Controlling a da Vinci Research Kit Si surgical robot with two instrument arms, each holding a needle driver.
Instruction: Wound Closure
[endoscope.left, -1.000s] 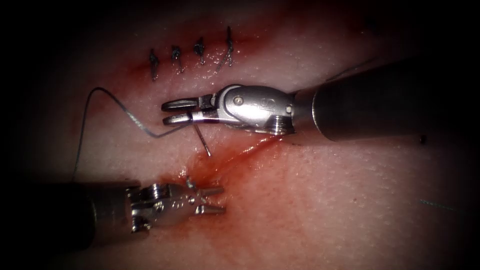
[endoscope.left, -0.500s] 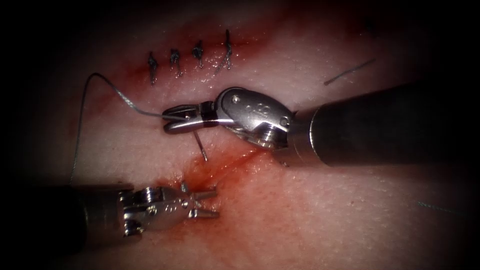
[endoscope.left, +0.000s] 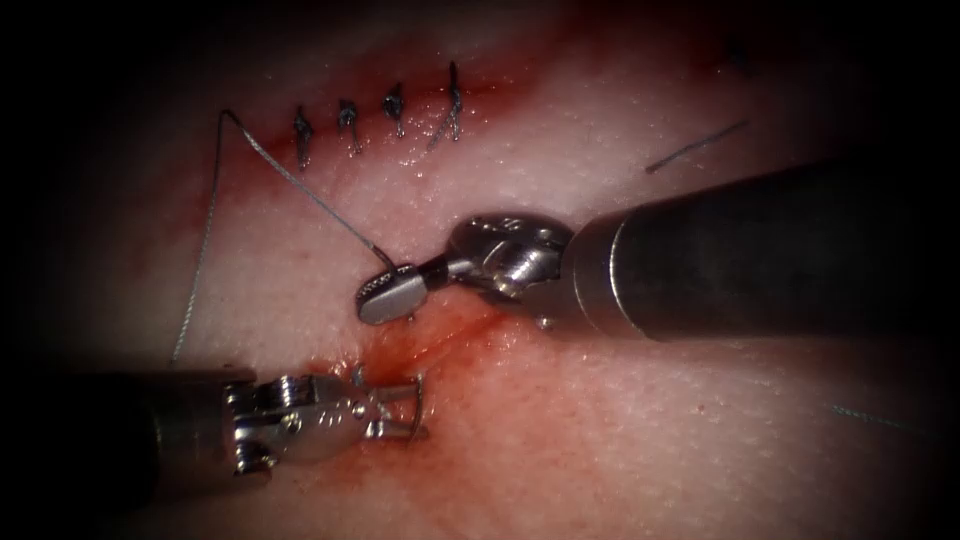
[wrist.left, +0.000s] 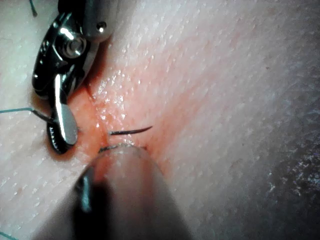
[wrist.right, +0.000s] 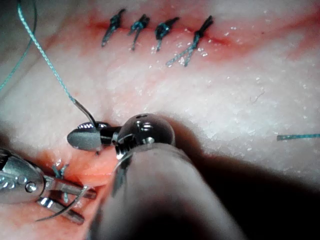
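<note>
Four dark knotted stitches (endoscope.left: 375, 120) placed | red cut (endoscope.left: 440, 335) below unclosed | right steel tool (endoscope.left: 392, 297) clenched on curved needle's (endoscope.left: 418, 400) thread end | left steel tool (endoscope.left: 400, 408) parted around emerging needle tip.

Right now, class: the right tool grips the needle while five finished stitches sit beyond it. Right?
No: four stitches, as the endoscope view shows. The right tool does grip the needle at its tail, in the tissue; the left tool holds nothing.

You're working with glossy polished-metal tools (endoscope.left: 392, 298) on matt dark shafts (endoscope.left: 740, 260); the tissue (endoscope.left: 650, 420) is glistening, wet and pebbled, and the thread (wrist.right: 47, 60) is looking braided, perhaps.
</note>
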